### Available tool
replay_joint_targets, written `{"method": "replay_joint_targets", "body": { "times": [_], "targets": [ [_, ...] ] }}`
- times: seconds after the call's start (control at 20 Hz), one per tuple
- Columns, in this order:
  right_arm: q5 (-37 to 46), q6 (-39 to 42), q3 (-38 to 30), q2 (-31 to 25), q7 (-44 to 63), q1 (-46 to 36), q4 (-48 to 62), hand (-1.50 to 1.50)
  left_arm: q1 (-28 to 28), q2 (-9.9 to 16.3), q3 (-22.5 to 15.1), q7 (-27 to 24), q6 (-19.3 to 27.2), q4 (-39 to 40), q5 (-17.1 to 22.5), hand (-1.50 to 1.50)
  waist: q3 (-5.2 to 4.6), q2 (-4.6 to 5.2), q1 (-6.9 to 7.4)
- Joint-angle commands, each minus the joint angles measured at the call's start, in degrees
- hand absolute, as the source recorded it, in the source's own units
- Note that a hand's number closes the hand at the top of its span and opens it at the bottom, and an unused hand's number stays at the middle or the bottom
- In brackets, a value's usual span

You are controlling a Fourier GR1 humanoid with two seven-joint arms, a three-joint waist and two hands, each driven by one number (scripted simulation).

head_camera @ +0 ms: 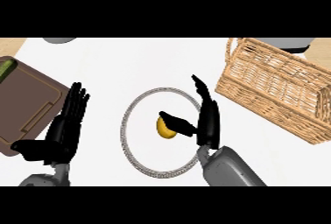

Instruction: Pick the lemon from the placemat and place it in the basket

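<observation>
My right hand (208, 117) is hovering open at frame centre, holding nothing, thumb over the lemon (166, 127); closing off-centre, I'm risking rolling it across the placemat (131, 140).

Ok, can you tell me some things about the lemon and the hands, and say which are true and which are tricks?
1. The lemon is in the basket. False: it lies on the round placemat.
2. The right hand is beside the lemon, fingers straight. True.
3. The left hand holds the lemon. False: it is open, away at the left.
4. The basket is right of the placemat. True.
5. A brown tray is at the left. True.
</observation>
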Motion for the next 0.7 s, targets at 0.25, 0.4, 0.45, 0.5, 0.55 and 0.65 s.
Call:
{"method": "replay_joint_targets", "body": {
  "times": [0.25,0.4,0.45,0.5,0.55,0.65],
  "targets": [
    [10.21,18.52,1.10,-8.40,29.75,-11.04,8.17,-1.50,1.26,0.05,0.28,0.44,1.50,0.40,-1.00,0.00,-0.29,-1.13,-1.77],
    [7.82,29.82,2.51,-8.56,38.96,-16.14,4.97,-1.50,1.08,0.09,0.32,1.16,1.06,-0.53,-0.39,0.00,0.01,-1.19,-1.55],
    [6.14,32.76,2.01,-7.56,42.04,-18.64,3.73,-1.50,1.62,0.69,0.76,0.51,-0.17,-0.44,0.30,0.00,0.00,-1.17,-1.07],
    [4.51,36.15,1.95,-7.86,44.98,-19.53,1.70,-1.50,1.70,0.34,1.05,1.07,1.30,-0.47,-0.24,0.00,0.23,-0.97,-1.46],
    [3.14,38.03,1.30,-6.80,47.74,-21.75,0.31,-1.50,3.13,0.63,0.61,-0.45,0.54,-0.91,-0.59,0.00,0.23,-1.08,-0.99],
    [0.00,41.57,-0.81,-5.54,52.41,-26.18,-2.43,-1.50,1.89,-0.10,0.10,1.66,1.40,-1.63,-0.55,0.00,0.44,-0.73,-1.36]
  ]
}}
